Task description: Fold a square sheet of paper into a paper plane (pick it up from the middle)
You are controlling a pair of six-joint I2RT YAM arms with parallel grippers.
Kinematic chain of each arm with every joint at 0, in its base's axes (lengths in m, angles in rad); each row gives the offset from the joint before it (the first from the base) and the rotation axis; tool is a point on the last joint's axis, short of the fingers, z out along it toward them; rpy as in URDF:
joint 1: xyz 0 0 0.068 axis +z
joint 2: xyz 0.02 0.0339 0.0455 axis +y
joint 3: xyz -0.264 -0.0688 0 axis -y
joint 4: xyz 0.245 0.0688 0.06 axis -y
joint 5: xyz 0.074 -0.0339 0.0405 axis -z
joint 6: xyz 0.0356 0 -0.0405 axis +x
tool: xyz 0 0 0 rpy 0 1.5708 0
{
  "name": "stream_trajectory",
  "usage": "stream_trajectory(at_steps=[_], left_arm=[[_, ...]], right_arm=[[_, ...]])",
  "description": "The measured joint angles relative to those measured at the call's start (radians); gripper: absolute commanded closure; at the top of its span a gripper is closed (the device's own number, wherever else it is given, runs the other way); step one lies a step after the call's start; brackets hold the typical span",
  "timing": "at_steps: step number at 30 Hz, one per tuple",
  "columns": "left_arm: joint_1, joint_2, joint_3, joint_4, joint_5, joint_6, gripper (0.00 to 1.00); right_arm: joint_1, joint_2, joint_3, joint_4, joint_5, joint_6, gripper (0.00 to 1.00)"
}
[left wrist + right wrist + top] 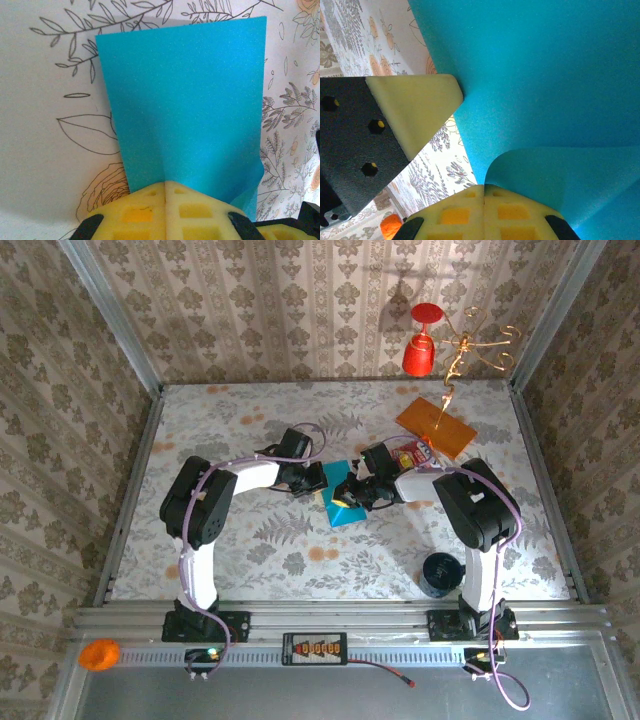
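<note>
paper sheet, pinched in left end effector

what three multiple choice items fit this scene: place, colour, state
1. Where does the orange card lie?
A. far right of the table
B. by the left arm's base
C. under the paper
2. What colour is the paper sheet?
A. red
B. teal-blue
C. white
3. How is the left gripper?
A. wide open
B. shut on the paper sheet
C. holding the card
Key: 1 A, top view shows it by the far right corner; 2 B, both wrist views show teal; 3 B, its yellow fingers meet on the sheet.
</note>
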Motion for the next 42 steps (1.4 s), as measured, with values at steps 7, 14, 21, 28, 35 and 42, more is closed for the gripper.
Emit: stream_trajectory(at_steps=[7, 14, 21, 28, 35, 42], left_arm=[[0.0, 0.0, 0.0, 0.0, 0.0, 0.0, 0.93], [0.0, 0.0, 0.0, 0.0, 0.0, 0.0, 0.93], [0.0, 0.0, 0.0, 0.0, 0.001, 0.001, 0.93], [0.0, 0.0, 0.0, 0.0, 0.002, 0.0, 0.93], [0.0, 0.0, 0.0, 0.001, 0.002, 0.001, 0.93], [0.0, 0.0, 0.0, 0.001, 0.002, 0.0, 0.93]], right_arm=[[0.0, 0.006, 0.0, 0.0, 0.005, 0.0, 0.95], [0.0, 0.007, -0.001, 0.0, 0.012, 0.0, 0.95], [0.0, 0.012, -0.002, 0.001, 0.015, 0.003, 0.95], [0.0, 0.013, -0.006, 0.011, 0.014, 0.008, 0.95], [0.0, 0.016, -0.013, 0.031, 0.014, 0.016, 0.95], [0.0, 0.02, -0.014, 0.045, 0.007, 0.029, 0.95]])
